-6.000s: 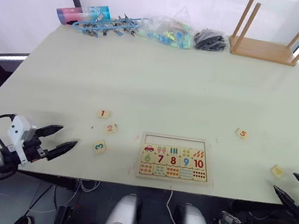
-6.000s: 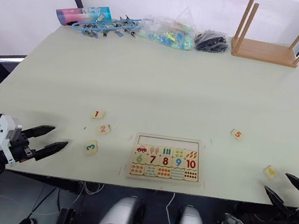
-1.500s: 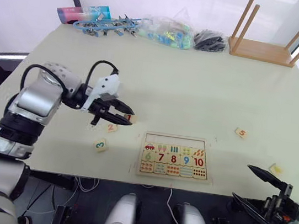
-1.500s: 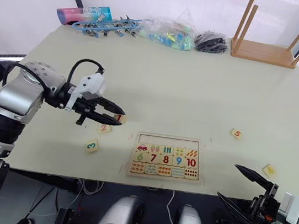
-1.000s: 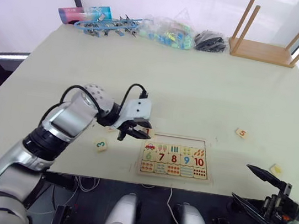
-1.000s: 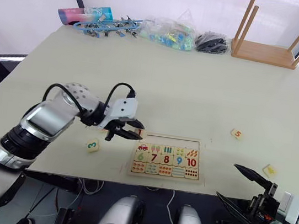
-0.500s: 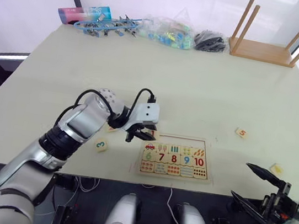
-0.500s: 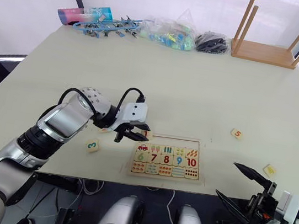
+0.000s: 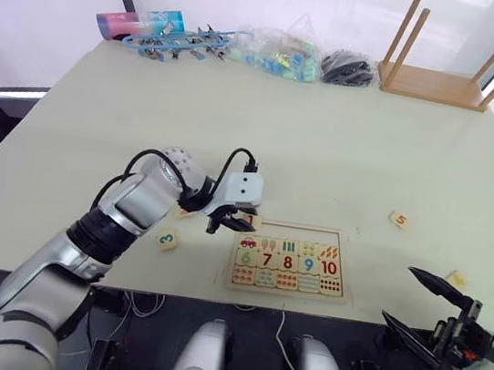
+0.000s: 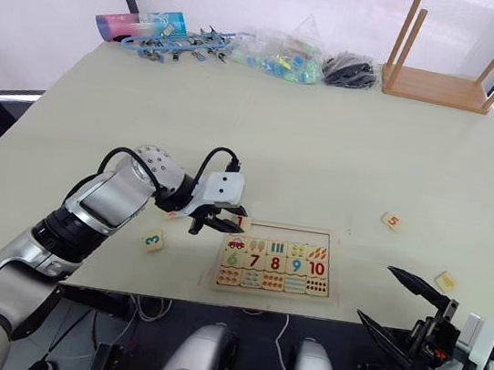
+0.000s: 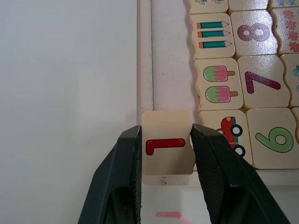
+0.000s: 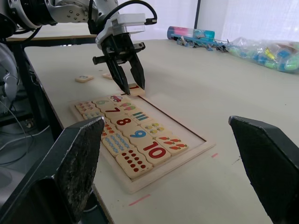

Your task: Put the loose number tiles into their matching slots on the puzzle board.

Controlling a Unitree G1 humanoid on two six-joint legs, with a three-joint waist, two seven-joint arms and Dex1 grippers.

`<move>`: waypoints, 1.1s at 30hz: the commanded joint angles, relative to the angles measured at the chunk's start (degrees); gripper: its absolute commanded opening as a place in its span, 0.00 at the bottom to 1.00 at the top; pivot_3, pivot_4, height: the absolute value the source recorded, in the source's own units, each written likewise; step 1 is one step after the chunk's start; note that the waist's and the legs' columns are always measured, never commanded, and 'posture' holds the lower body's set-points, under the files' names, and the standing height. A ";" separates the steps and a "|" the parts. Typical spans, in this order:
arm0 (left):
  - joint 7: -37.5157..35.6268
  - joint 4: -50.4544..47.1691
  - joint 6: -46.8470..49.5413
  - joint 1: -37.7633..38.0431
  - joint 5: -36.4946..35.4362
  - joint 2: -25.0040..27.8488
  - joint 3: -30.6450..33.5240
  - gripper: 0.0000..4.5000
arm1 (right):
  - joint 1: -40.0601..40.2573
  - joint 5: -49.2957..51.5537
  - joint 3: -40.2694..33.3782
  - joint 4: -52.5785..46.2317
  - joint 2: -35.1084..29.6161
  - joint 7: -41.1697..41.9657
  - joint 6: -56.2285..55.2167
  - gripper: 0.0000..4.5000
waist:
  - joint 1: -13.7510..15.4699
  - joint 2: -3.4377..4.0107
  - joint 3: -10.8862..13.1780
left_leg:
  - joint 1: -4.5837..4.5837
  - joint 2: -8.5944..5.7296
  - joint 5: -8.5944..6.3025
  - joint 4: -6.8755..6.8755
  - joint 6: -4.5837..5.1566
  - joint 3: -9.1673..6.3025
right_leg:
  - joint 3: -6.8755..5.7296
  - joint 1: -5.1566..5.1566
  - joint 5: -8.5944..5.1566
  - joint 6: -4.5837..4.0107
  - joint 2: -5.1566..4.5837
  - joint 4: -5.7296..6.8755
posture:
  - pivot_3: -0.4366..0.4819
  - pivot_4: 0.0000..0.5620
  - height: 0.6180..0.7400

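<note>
Left gripper (image 11: 166,142) pinches pale wooden red-1 tile (image 11: 167,148) over light-wood puzzle board's (image 11: 145,56) frame corner, lower centre. Right gripper (image 10: 410,305) spread, lower right, off table edge.

The board (image 9: 290,260) lies at the table's (image 9: 325,150) near edge, its far row of slots (image 11: 168,56) bare and open from above. The left gripper (image 11: 164,140), clamped on tile 1 (image 11: 167,148), stands over the board's left far corner. Tiles 2 (image 10: 172,215) and 3 (image 10: 153,240) lie left of the board, 5 (image 9: 399,219) and 4 (image 10: 445,280) to its right, well apart.
</note>
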 commanded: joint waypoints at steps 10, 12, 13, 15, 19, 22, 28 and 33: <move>-2.31 -0.21 -2.19 -1.10 0.31 -0.74 0.42 0.36 | 1.50 0.66 -0.96 -2.48 -0.11 -0.40 -1.39 1.00 | -0.01 0.00 0.00 | 0.00 0.01 -0.01 0.00 0.01 0.01 | 0.02 0.00 0.00 0.00 -0.01 0.00 | 0.48 0.27 1.00; -2.49 0.23 -2.46 -1.28 0.47 -0.73 0.43 0.36 | 1.59 0.64 -0.92 -2.59 -0.08 -0.53 -1.42 1.00 | 0.00 0.00 0.00 | 0.00 0.01 -0.01 0.00 0.01 0.01 | 0.03 0.00 0.00 0.00 -0.01 0.00 | 0.48 0.27 1.00; -2.61 0.32 -2.54 -1.33 0.50 -0.74 0.42 0.36 | 1.60 0.63 -0.91 -2.62 -0.07 -0.57 -1.42 1.00 | 0.00 0.00 0.00 | 0.00 0.01 -0.01 0.00 0.01 0.01 | 0.02 0.00 0.00 0.01 0.00 0.00 | 0.48 0.27 1.00; -2.99 0.43 -2.73 -1.42 0.47 -0.78 0.37 0.36 | 1.61 0.60 -0.90 -2.68 -0.04 -0.65 -1.44 1.00 | 0.00 0.00 0.00 | 0.00 0.01 -0.01 0.00 0.01 0.00 | 0.01 0.00 0.00 0.00 0.00 0.00 | 0.48 0.27 1.00; -3.49 0.65 -2.76 -1.61 0.36 -0.95 0.48 0.42 | 1.61 0.59 -0.88 -2.76 0.01 -0.71 -1.46 1.00 | 0.01 0.00 0.00 | 0.00 0.00 -0.01 0.00 0.02 0.01 | 0.03 0.00 0.00 0.00 -0.01 0.00 | 0.48 0.27 1.00; -3.71 0.85 -2.27 -2.12 -0.19 -1.36 0.95 0.67 | 1.65 0.62 -0.95 -2.68 -0.02 -0.65 -1.48 1.00 | 0.02 0.00 0.00 | 0.00 0.00 -0.01 0.00 0.02 0.01 | 0.02 0.00 0.00 0.01 -0.01 0.00 | 0.48 0.27 1.00; -4.99 1.88 -1.73 -3.55 -0.75 -0.88 1.85 1.00 | 1.70 0.50 -0.94 -2.64 -0.03 -0.71 -1.50 1.00 | 0.00 0.00 0.00 | 0.00 -0.01 -0.01 0.00 0.02 0.01 | 0.02 0.00 0.00 0.00 0.00 0.00 | 0.48 0.27 1.00; -5.01 3.70 -0.71 -5.65 -1.95 -1.98 2.95 1.00 | 1.60 0.34 -0.76 -2.63 0.08 -0.82 -1.57 1.00 | 0.01 0.00 0.00 | -0.02 -0.02 -0.01 0.01 0.02 -0.01 | 0.03 0.00 -0.06 0.10 0.00 0.00 | 0.48 0.27 1.00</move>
